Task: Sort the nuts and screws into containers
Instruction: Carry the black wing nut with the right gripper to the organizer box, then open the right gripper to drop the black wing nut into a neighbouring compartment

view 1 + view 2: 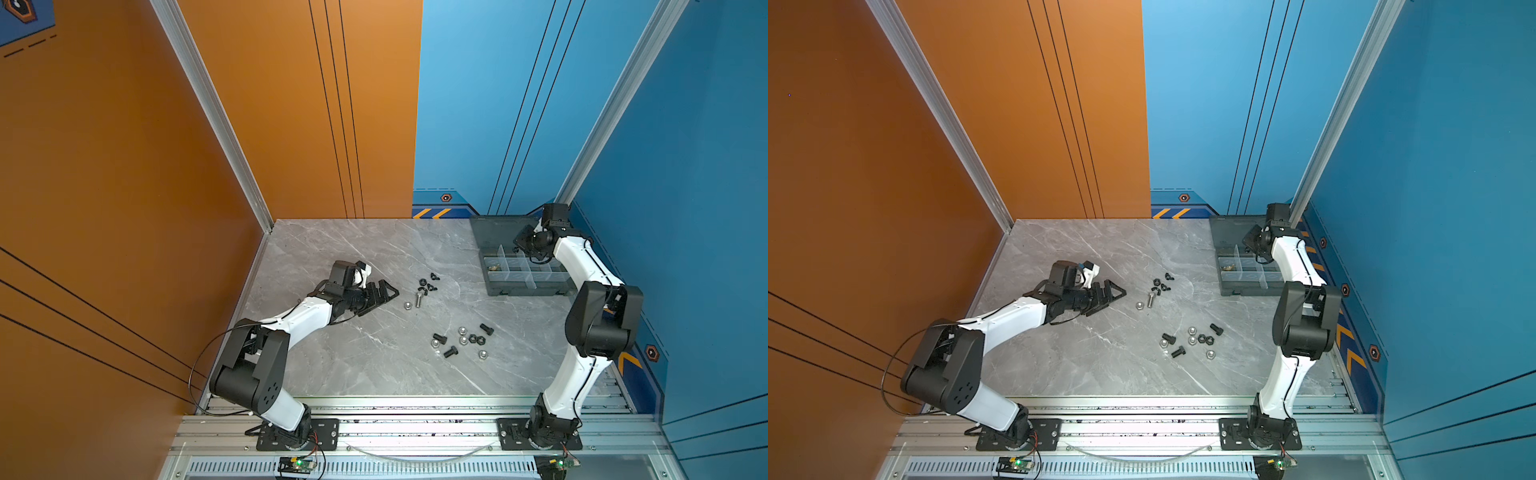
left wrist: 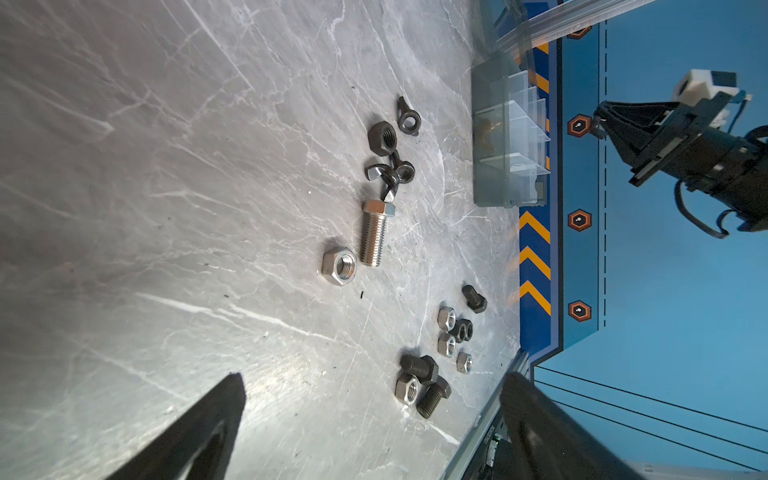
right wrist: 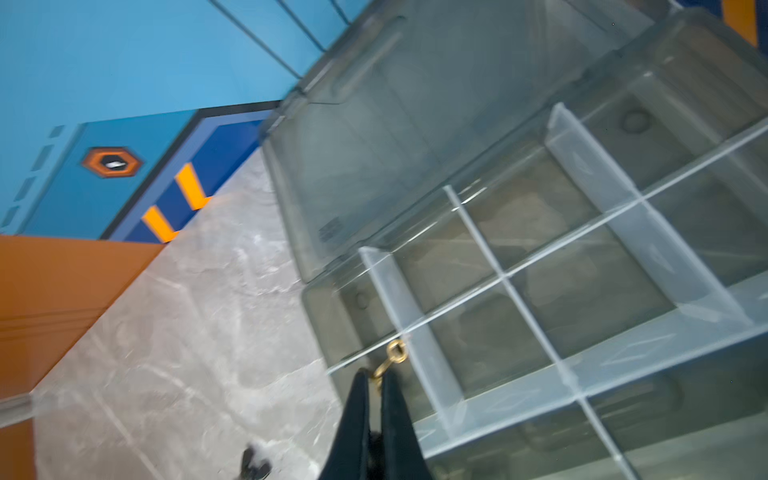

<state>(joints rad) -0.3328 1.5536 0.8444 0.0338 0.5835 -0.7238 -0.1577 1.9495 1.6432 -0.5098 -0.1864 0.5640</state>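
Pinching brass wing nut — right claw.

Loose screws, scattered nuts, open compartmented organiser

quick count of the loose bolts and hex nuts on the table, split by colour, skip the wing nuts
silver bolts: 1
black bolts: 3
silver hex nuts: 5
black hex nuts: 3
total: 12
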